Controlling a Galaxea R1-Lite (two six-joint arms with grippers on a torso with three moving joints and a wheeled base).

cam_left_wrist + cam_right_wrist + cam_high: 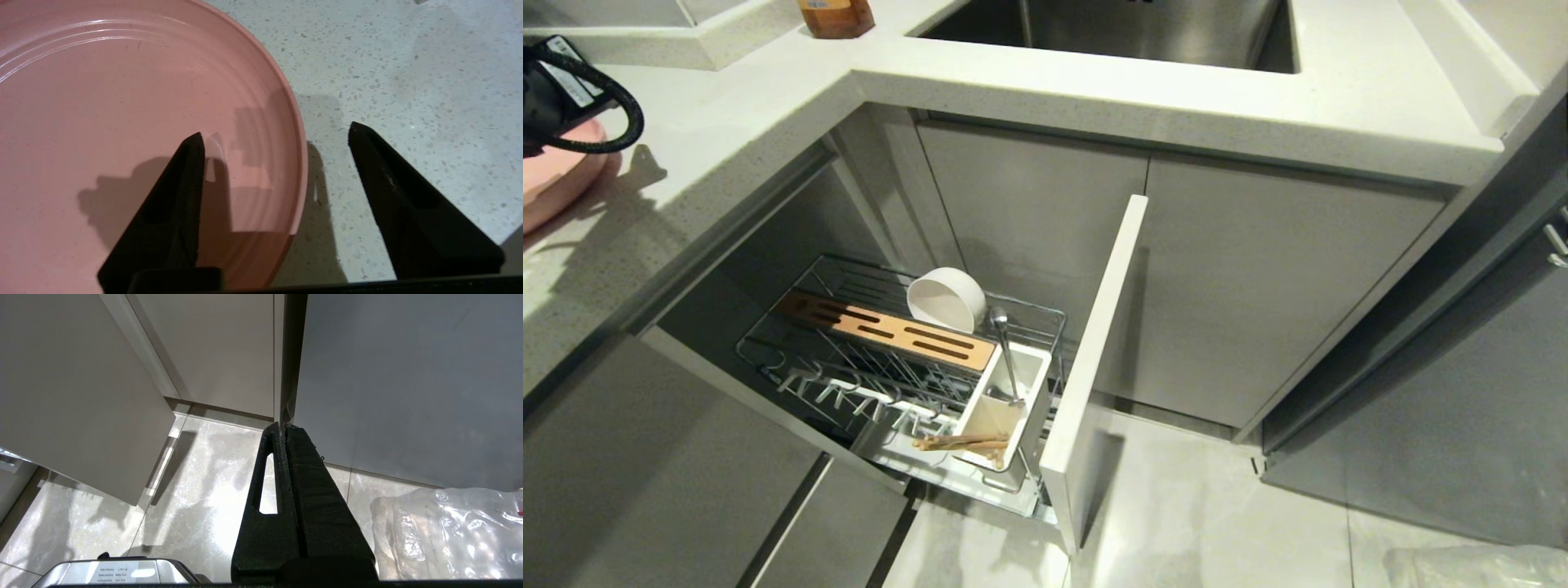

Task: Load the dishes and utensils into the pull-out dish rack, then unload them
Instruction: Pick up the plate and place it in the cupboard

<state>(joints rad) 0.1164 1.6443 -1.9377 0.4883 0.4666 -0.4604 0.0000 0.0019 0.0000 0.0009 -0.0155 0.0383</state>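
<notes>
Left gripper poised over the speckled white table, fingers spread apart, nothing between them. One fingertip over the inside of the pink plate, the other over bare table just beyond the rim; rim edge lies in the gap between the two. Contact between finger and plate cannot be judged. Plate lying flat on the table, right way up. In the head view only a sliver of the plate visible at the far left edge, under the left arm's black cabling.

Pull-out dish rack drawn out from the lower cabinet, pale front panel standing at its right end. White bowl tipped on its side at the back of the rack, behind the slotted wooden block. Metal spoon upright in the white utensil box, leaning slightly. Chopsticks lying across the near end of the same box, tips poking out toward the white pegs.

Right gripper parked low, pointed at the floor near the cabinet fronts, fingers pressed together, empty. Crumpled clear plastic bag on the floor beside it.

Sink basin and an amber bottle at the back of the table.
</notes>
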